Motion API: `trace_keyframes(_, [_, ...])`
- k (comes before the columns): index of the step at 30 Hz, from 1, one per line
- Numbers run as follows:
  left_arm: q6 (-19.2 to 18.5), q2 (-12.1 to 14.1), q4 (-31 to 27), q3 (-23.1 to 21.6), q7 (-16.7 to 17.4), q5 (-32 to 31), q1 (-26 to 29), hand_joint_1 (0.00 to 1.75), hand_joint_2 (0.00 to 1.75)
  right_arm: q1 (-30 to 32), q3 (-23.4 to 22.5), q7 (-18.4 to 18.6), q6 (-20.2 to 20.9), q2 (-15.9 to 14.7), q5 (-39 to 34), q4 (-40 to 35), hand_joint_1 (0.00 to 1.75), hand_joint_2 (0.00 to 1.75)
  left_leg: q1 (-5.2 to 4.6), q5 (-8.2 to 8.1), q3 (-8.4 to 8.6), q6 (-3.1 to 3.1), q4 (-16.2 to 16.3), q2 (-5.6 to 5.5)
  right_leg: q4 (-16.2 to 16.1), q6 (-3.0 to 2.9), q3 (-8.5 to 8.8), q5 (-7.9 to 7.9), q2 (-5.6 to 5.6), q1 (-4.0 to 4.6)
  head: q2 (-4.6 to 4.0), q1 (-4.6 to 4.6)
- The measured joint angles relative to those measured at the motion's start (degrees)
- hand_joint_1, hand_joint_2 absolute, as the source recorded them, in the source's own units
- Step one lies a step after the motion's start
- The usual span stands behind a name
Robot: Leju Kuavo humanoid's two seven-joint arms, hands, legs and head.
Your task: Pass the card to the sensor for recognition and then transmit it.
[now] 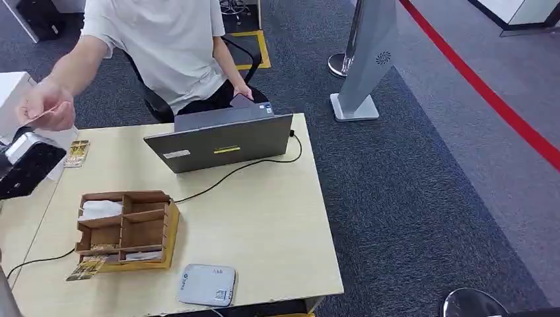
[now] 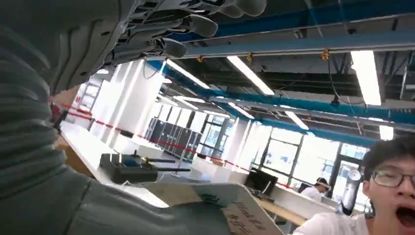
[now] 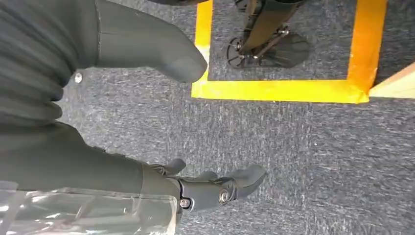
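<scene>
left hand [image 1: 26, 165] sits at the far left edge of the counter [image 1: 264, 218], raised toward the person; in its wrist view the fingers [image 2: 195, 24] are spread with nothing between them, so it looks open and empty. right hand [image 3: 147, 98] hangs over the carpet, fingers apart, holding nothing. the card [image 1: 49, 113] looks to be pinched in the person's hand [image 1: 49, 105] just above the left hand, though it's small and blurred. judging by that, the handover hasn't happened yet.

risks from here:
- left hand swings back low and clips the wooden organizer [image 1: 125, 228] or the loose card [image 1: 84, 268] hanging off its front corner.
- laptop cable [image 1: 251, 165] runs across the counter between laptop [image 1: 221, 142] and organizer; a low sweep could snag it.
- the grey reader [image 1: 206, 284] sits near the counter's front edge, a bump could shove it off.
- person's hand is close to the fingers, so an early closing could pinch it.
</scene>
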Motion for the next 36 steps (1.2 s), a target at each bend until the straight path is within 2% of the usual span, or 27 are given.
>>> trace_keyframes(12, [-7.04,6.67,5.36,-9.71,7.9,-16.91,-8.21,0.0,1.75,-0.81,-1.07,1.16,-0.61,-1.18,3.85,2.65,0.0,1.75,-0.01,0.11,-0.08,0.02,0.0,-0.02,0.05,-0.03,-0.06,0.04,0.01,0.0,0.0,-0.02])
trace_keyframes(13, [-7.68,7.12,5.6,-10.48,8.64,-18.51,-8.64,1.15,1.75,-0.87,-1.12,1.29,-0.63,-1.2,4.22,2.73,0.0,1.75,-0.02,0.11,-0.07,0.02,0.0,0.0,0.05,-0.07,-0.07,0.06,0.01,0.0,0.0,-0.07])
trace_keyframes(16, [-9.47,8.24,6.84,-12.55,10.58,-22.99,-10.17,1.15,1.75,-1.03,-1.53,1.64,-0.63,-1.46,5.29,3.19,0.0,1.75,-0.01,0.14,-0.12,0.0,0.0,0.0,0.06,-0.08,-0.11,0.08,0.02,0.0,0.0,-0.07])
trace_keyframes(17, [-9.73,8.72,7.22,-13.34,10.89,-23.84,-10.52,1.75,1.75,-1.07,-1.66,1.75,-0.63,-1.49,5.58,3.32,0.0,1.75,-0.02,0.14,-0.11,0.0,0.0,0.0,0.07,-0.08,-0.12,0.08,0.02,0.0,0.0,-0.07])
trace_keyframes(23, [-11.65,10.14,9.31,-15.81,11.61,-28.62,-12.42,1.75,1.75,-1.35,-2.36,2.6,0.13,-1.66,7.37,3.52,0.0,1.75,-0.02,0.17,-0.15,0.0,0.0,0.01,0.08,-0.15,-0.15,0.13,0.02,0.0,0.0,-0.15])
trace_keyframes(36, [-11.87,10.47,10.69,-16.2,11.24,-28.82,-12.65,1.75,1.75,-1.39,-2.82,3.12,0.66,-1.66,8.31,3.52,0.0,1.75,-0.03,0.17,-0.15,0.0,0.0,0.01,0.08,-0.14,-0.16,0.13,0.02,0.0,0.0,-0.15])
